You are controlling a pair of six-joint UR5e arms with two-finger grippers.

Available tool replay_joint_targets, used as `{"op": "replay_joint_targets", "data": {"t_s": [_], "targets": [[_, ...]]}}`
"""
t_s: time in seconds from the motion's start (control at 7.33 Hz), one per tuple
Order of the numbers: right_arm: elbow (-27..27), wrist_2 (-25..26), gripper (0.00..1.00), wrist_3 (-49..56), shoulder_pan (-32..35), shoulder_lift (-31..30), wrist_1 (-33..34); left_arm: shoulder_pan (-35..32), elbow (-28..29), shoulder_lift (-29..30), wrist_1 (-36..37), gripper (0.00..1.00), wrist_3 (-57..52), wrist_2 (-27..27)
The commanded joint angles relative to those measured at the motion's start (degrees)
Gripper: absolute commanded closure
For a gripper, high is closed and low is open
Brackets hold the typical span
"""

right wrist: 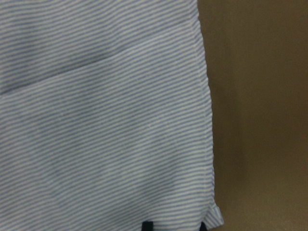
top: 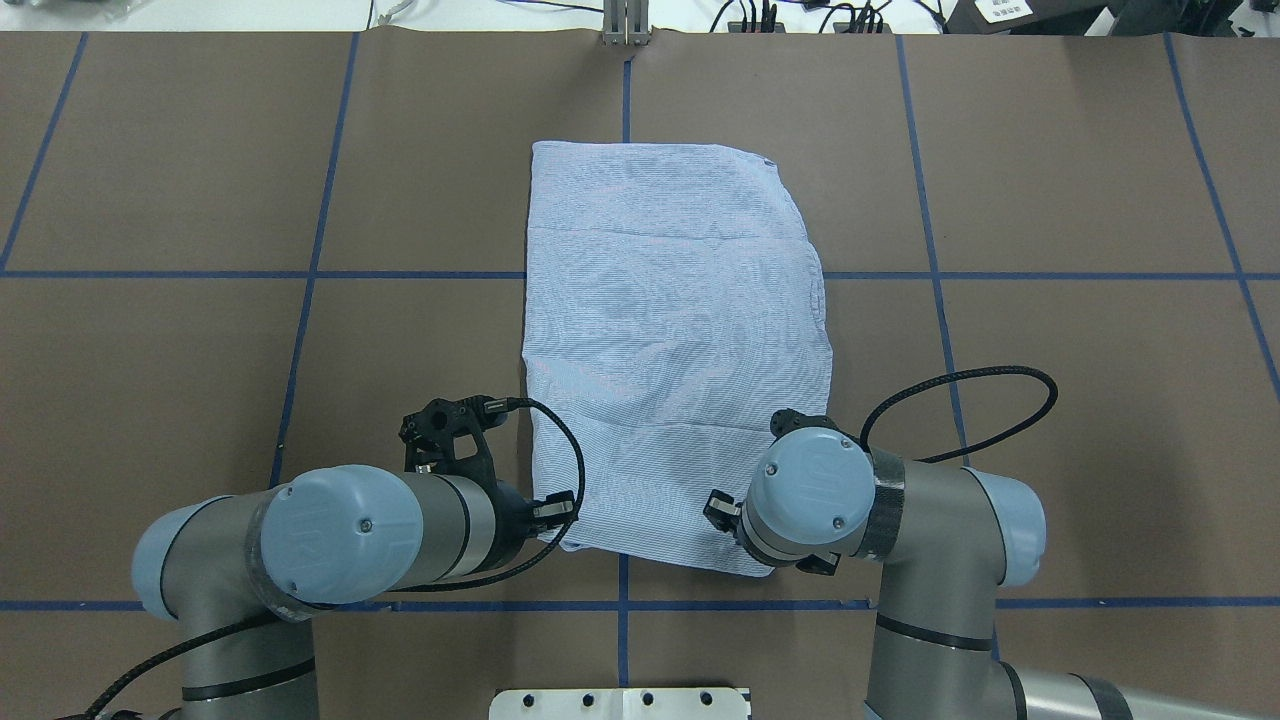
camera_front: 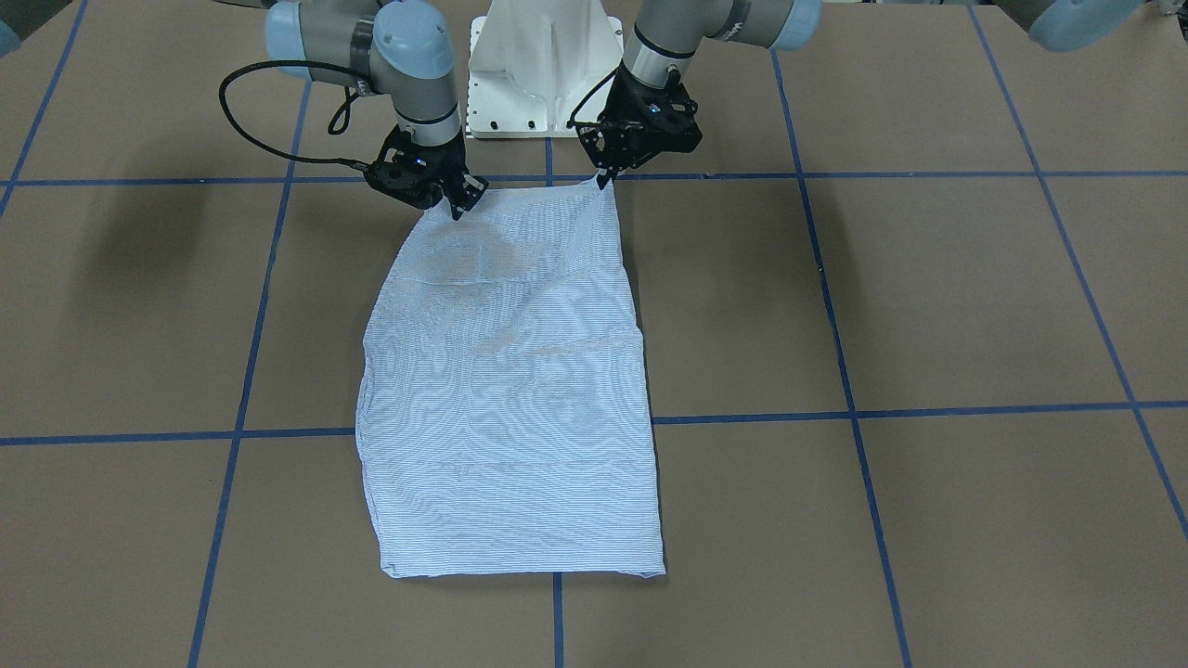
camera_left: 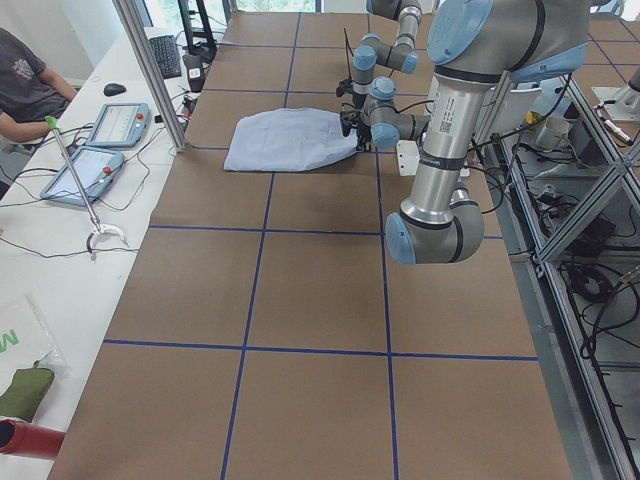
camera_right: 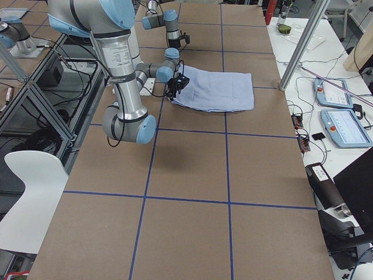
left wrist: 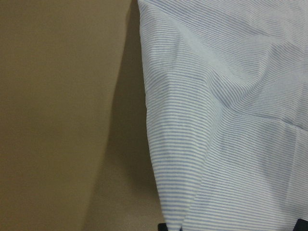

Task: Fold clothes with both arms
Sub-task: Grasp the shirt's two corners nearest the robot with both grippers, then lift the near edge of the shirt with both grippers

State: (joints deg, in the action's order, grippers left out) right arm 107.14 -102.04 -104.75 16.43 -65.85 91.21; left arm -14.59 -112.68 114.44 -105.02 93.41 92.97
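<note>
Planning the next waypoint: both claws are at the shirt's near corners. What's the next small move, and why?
Probably raise both claws slightly together. The left claw and right claw sit at the shirt's near corners; the left corner peaks up, the rest lies flat.

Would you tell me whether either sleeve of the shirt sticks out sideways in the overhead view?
No, the shirt lies folded into a rough rectangle, with no sleeve showing beyond its edges.
</note>
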Motion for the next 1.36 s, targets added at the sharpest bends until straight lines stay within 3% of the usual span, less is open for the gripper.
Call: {"op": "replay_joint_targets", "data": {"t_s": [0.0, 0.14, 0.68, 0.96, 1.23], "targets": [[0.00, -0.09, 0.96, 0.07, 0.35, 0.19, 0.02, 0.00, 0.00, -0.01, -0.01, 1.00, -0.07, -0.07], [0.18, -0.26, 1.00, 0.07, 0.79, 0.54, 0.02, -0.09, 0.00, -0.01, -0.01, 1.00, -0.07, -0.07], [2.89, -0.79, 1.00, -0.19, 1.93, 0.99, 0.11, -0.44, -0.52, -0.01, 0.34, 1.00, -0.07, 0.72], [6.93, -1.49, 1.00, -0.10, 1.93, 0.20, 0.11, -0.44, -3.32, -0.80, 1.13, 1.00, 0.02, 3.27], [13.32, -5.86, 1.00, 0.16, 2.02, -2.77, 0.29, 0.43, -8.67, -0.71, 8.13, 1.00, 0.11, 3.45]]}}
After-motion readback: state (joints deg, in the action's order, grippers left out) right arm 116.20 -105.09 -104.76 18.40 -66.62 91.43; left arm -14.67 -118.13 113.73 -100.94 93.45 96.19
